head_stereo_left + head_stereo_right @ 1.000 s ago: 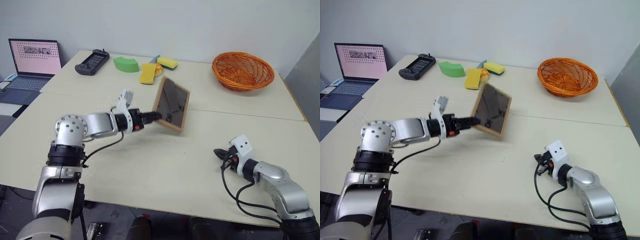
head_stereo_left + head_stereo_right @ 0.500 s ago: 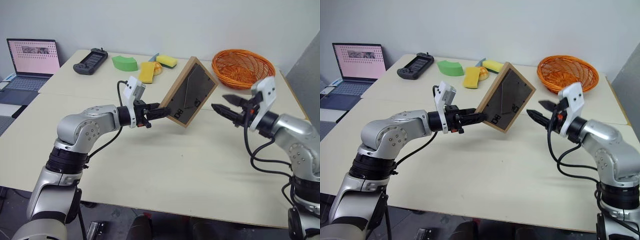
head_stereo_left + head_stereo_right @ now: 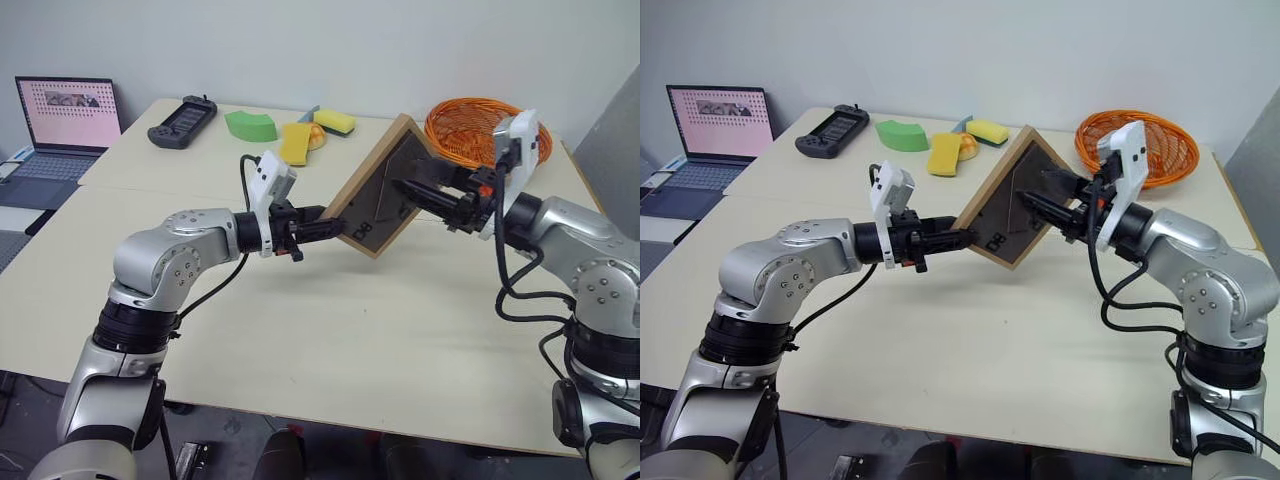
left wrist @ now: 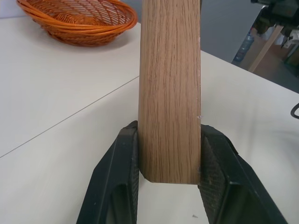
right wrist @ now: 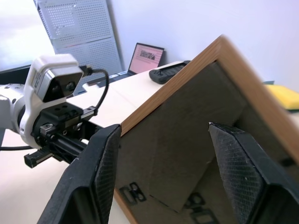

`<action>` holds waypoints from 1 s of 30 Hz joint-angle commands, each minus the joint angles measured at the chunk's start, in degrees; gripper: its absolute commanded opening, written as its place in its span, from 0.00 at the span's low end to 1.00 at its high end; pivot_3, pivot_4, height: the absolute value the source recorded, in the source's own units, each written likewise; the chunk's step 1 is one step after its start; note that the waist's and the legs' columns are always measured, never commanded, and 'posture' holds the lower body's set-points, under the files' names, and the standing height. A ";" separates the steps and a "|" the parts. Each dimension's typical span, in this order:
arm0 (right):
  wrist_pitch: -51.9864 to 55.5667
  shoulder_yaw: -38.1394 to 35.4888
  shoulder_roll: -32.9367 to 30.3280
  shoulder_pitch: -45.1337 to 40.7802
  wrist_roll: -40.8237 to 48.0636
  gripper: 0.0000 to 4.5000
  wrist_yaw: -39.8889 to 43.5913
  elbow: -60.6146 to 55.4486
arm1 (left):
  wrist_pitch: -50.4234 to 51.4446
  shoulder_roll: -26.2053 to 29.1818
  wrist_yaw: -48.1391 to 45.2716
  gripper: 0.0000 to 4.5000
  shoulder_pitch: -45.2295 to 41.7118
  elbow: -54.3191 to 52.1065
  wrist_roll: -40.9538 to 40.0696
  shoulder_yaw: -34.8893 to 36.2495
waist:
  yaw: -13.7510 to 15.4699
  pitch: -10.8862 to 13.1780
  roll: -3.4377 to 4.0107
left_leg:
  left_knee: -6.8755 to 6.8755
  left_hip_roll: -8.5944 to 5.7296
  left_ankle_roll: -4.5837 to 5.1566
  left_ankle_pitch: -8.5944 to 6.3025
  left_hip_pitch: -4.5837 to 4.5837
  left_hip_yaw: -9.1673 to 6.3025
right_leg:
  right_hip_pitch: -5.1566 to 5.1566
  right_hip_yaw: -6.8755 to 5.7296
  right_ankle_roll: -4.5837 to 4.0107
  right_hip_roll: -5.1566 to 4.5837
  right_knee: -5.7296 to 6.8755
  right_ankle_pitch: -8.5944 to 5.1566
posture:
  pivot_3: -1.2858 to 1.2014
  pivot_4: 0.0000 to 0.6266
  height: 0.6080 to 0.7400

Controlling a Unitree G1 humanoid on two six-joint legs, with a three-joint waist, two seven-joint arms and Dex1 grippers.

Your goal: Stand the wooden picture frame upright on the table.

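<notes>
Held in the air over the middle of the table, above the seam between its two sections: one wooden picture frame, tilted like a diamond, dark back panel turned toward the robot. Clamped at its lower left edge by the left gripper, both black fingers pressed flat on either side of the light wood. Spread wide at the frame's back panel: the right gripper, its two fingers apart across the dark board, contact not clear. Broad bare tabletop below and toward the near edge, open on both near corners; nothing lying under the frame. Crowded only along the far edge: one orange wicker basket at the far right corner, close behind the right gripper; one green wedge, two yellow sponges and a small orange piece near the far middle; one dark handheld console toward the far left corner. Off the left edge, on a separate surface, one open laptop. Right edge close to a grey panel.
</notes>
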 commanded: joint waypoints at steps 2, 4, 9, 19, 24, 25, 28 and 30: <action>-2.34 -0.65 -0.67 -0.42 -0.14 0.70 0.43 0.42 | -0.41 -0.60 -0.69 0.30 -1.09 -3.29 -0.32 3.49 | 0.00 0.00 0.00 | 0.00 0.00 0.00 0.00 0.00 0.00 | 0.00 0.00 0.00 0.00 0.01 0.00 | 0.52 0.24 1.00; -3.11 -0.35 -1.47 0.12 -0.98 0.70 1.15 1.42 | -0.34 -0.82 -0.72 0.30 -0.99 -3.44 -0.18 3.66 | 0.01 0.00 0.00 | 0.02 0.00 0.00 0.00 0.00 0.00 | 0.00 0.00 0.00 0.00 0.02 0.00 | 0.52 0.24 1.00; -5.03 -0.34 -2.78 1.56 -2.81 0.70 1.96 3.57 | 0.47 -1.50 -0.32 0.30 -1.38 -3.04 -0.27 4.49 | 0.03 0.00 0.00 | 0.03 -0.01 0.01 0.01 0.00 0.02 | 0.01 0.01 0.00 -0.01 0.01 0.00 | 0.52 0.24 1.00; -3.43 0.76 0.64 1.37 -0.39 0.70 -0.93 -0.21 | -0.18 -2.31 -1.23 0.30 -1.95 -1.52 1.82 3.95 | -0.06 0.00 0.00 | 0.03 0.01 0.01 0.01 0.00 0.01 | -0.01 0.00 0.00 0.00 0.06 0.00 | 0.52 0.24 1.00; -1.94 0.29 1.43 2.22 0.95 0.70 -2.67 -2.64 | -1.05 -2.76 -1.89 0.30 -2.78 1.69 3.83 4.00 | -0.01 0.00 0.00 | 0.04 0.00 0.01 0.01 0.00 0.01 | 0.00 -0.01 0.00 -0.01 0.06 0.00 | 0.52 0.24 1.00; -1.62 0.13 1.44 2.63 1.34 0.70 -3.08 -3.24 | -1.35 -2.84 -2.01 0.30 -2.91 2.35 4.24 3.97 | -0.01 0.00 0.00 | 0.04 0.00 0.01 0.01 0.00 0.01 | 0.00 -0.01 0.00 -0.01 0.06 0.00 | 0.52 0.24 1.00; -0.62 -0.46 1.28 4.17 2.73 0.70 -4.38 -5.25 | -1.88 -3.28 -2.23 0.30 -3.51 4.31 5.24 4.21 | -0.01 0.00 0.00 | 0.03 0.00 0.01 0.02 0.00 0.01 | 0.00 -0.01 0.00 0.00 0.06 0.00 | 0.52 0.24 1.00; -0.15 -0.86 1.20 4.88 3.31 0.70 -5.20 -6.13 | -2.10 -3.60 -2.43 0.30 -3.89 5.13 5.73 4.38 | 0.00 0.00 0.00 | 0.03 0.01 0.01 0.01 0.00 0.01 | -0.01 -0.01 0.00 0.00 0.06 0.00 | 0.52 0.24 1.00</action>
